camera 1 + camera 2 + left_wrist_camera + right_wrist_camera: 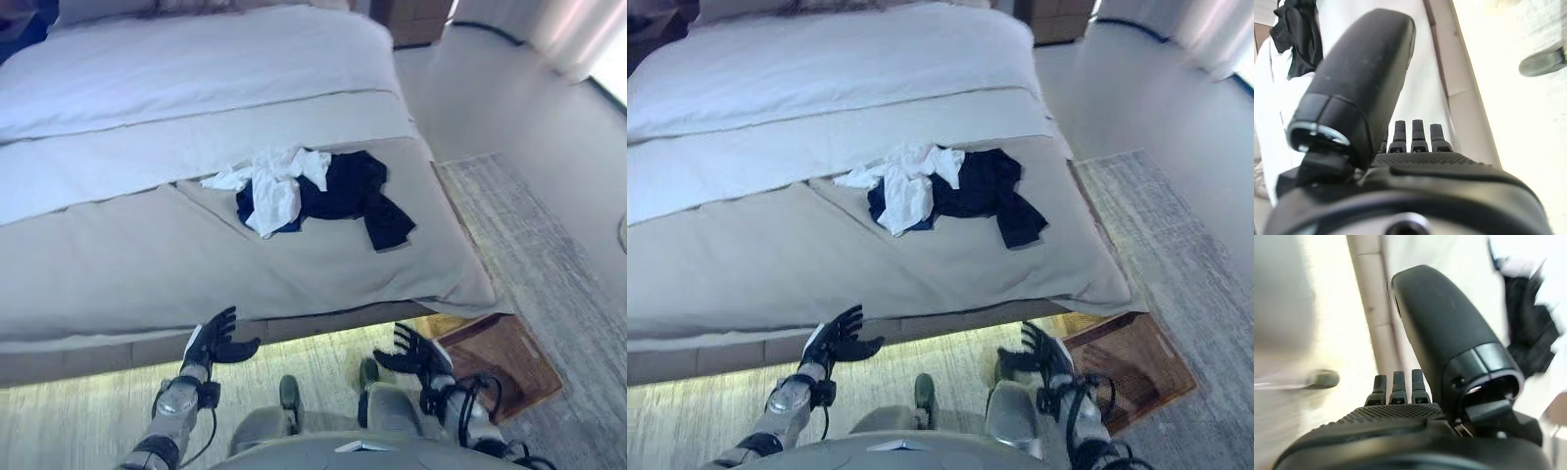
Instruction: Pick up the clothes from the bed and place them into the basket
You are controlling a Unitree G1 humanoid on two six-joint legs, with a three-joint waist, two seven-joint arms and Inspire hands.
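Clothes (313,194): white and dark heap on the bed (147,255), near its foot edge.
Left hand (217,339): fingers spread, empty, below that edge.
Right hand (419,354): likewise, empty.
Basket (505,357): on the floor beside the bed's corner.

A wide bed (745,264) with a beige cover fills most of the right eye view, with a white sheet across its far half. On the cover, towards the bed's right side, lie the clothes: a crumpled white garment (908,181) partly on top of a dark navy garment (989,191), the two touching in one loose heap. The left robot hand (836,342) hangs below the bed's near edge with its fingers spread and holding nothing. The right robot hand (1043,355) is also low, near the bed's right corner, fingers loosely extended and empty. Just beside it on the floor sits a brown woven basket (1141,367), next to a pale rug (1185,255).
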